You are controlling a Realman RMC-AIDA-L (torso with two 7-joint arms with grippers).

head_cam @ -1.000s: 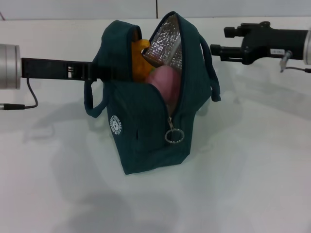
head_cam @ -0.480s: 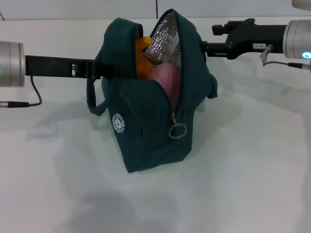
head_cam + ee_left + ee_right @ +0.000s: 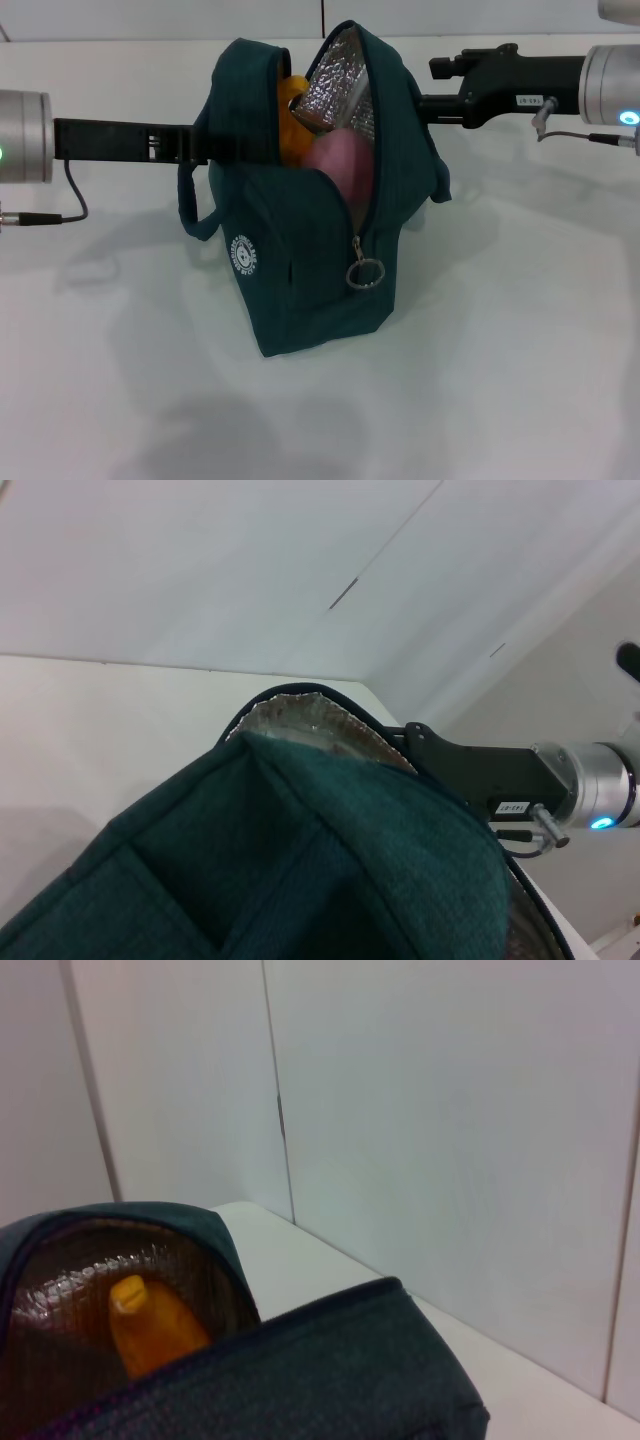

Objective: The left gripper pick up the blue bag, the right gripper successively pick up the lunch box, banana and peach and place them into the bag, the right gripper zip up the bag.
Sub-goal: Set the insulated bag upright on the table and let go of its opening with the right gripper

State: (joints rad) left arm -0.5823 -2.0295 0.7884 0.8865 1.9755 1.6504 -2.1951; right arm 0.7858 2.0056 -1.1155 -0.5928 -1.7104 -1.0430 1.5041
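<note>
The blue bag (image 3: 300,240) stands upright on the white table with its top open and the silver foil lining (image 3: 340,85) showing. The banana (image 3: 290,115) and the pink peach (image 3: 338,160) sit inside it. The lunch box is hidden. My left gripper (image 3: 195,147) reaches in from the left and is shut on the bag's left top edge. My right gripper (image 3: 428,85) is open at the bag's upper right side, with its lower finger against the fabric. The zip's ring pull (image 3: 365,273) hangs low on the front. The right wrist view shows the banana (image 3: 150,1330) inside the bag (image 3: 320,1360).
The white table (image 3: 500,350) lies around the bag, with a pale wall (image 3: 450,15) behind. A black cable (image 3: 60,205) hangs from my left wrist. The left wrist view shows the bag fabric (image 3: 300,860) and my right gripper (image 3: 425,745) beyond it.
My right gripper has moved left to the bag's upper right side. The bag has shifted slightly. The left gripper keeps its hold.
</note>
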